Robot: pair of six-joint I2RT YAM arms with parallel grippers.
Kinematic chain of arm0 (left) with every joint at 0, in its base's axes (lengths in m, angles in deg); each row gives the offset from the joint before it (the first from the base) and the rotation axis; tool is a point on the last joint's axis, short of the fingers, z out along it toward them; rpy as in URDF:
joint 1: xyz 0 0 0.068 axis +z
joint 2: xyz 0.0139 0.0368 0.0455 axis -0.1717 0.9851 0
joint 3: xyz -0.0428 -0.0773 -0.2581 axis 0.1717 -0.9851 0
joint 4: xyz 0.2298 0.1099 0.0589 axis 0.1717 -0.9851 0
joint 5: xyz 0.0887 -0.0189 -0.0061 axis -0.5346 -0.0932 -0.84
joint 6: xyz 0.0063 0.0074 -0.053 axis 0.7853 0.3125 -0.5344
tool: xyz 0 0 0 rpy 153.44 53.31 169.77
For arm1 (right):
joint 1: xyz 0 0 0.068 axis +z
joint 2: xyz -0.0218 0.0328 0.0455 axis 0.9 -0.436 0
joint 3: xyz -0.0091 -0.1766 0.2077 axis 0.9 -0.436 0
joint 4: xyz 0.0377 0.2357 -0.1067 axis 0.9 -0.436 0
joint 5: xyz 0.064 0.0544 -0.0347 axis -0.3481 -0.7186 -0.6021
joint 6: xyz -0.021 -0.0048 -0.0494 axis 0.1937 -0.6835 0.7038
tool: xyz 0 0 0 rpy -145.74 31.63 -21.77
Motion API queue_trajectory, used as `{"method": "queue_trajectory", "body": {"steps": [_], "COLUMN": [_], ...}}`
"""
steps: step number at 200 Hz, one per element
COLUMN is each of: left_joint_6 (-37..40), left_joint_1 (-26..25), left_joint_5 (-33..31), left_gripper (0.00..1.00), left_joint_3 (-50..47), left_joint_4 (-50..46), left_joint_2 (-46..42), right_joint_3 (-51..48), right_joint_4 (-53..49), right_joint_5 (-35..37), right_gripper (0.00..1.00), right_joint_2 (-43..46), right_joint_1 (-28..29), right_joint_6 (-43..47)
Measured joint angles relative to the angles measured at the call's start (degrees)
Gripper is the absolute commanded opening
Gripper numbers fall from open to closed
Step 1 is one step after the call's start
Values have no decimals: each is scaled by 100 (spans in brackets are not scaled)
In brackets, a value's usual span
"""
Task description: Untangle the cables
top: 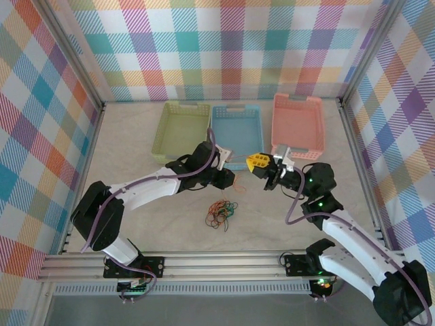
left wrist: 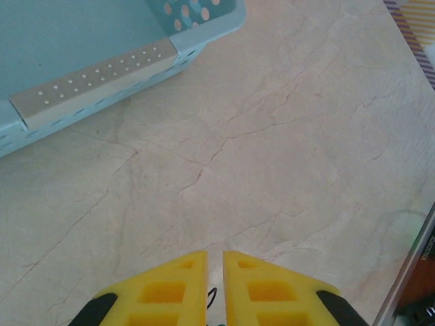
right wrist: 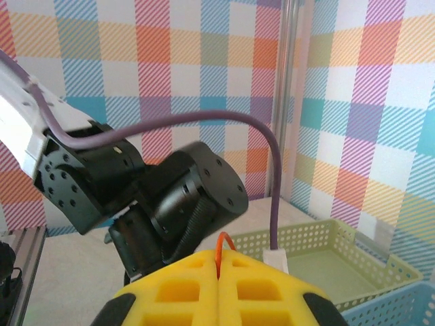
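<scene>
A loose tangle of orange-red, black and green cables [top: 221, 213] lies on the table in front of both arms. My right gripper [top: 257, 163] hangs above the table, shut, and an orange-red cable [right wrist: 224, 239] loops up out of the seam between its yellow fingers [right wrist: 219, 252]. My left gripper [top: 230, 180] points down just left of it, near the blue basket's front edge. Only a narrow slit separates its fingertips [left wrist: 215, 255]. Deep in that slit sit a black cable [left wrist: 212, 297] and a speck of green. An orange-red strand [top: 238, 182] shows beside it.
Three baskets stand in a row at the back: green [top: 160, 139], blue [top: 236, 109] and pink [top: 297, 99]. The blue basket's rim [left wrist: 102, 75] is close ahead of my left gripper. The left arm's black wrist [right wrist: 197, 197] sits right in front of my right gripper.
</scene>
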Motion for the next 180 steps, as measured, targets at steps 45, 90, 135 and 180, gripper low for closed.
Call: {"method": "queue_trajectory", "body": {"steps": [45, 90, 135, 180], "left_joint_6": [-22, -42, -39, -42], "left_joint_1": [0, 0, 0, 0], "left_joint_5": [2, 2, 52, 94], "left_gripper": [12, 12, 12, 11], "left_joint_3": [87, 138, 157, 157], "left_joint_4": [39, 22, 20, 20], "left_joint_2": [144, 155, 155, 155], "right_joint_3": [0, 28, 468, 1029], "right_joint_4": [-319, -555, -599, -837], "right_joint_5": [13, 50, 175, 398], "right_gripper": [0, 0, 0, 0], "right_joint_2": [470, 887, 999, 1043], "right_joint_1": [0, 0, 0, 0], "right_joint_6": [-66, -155, -577, -815]}}
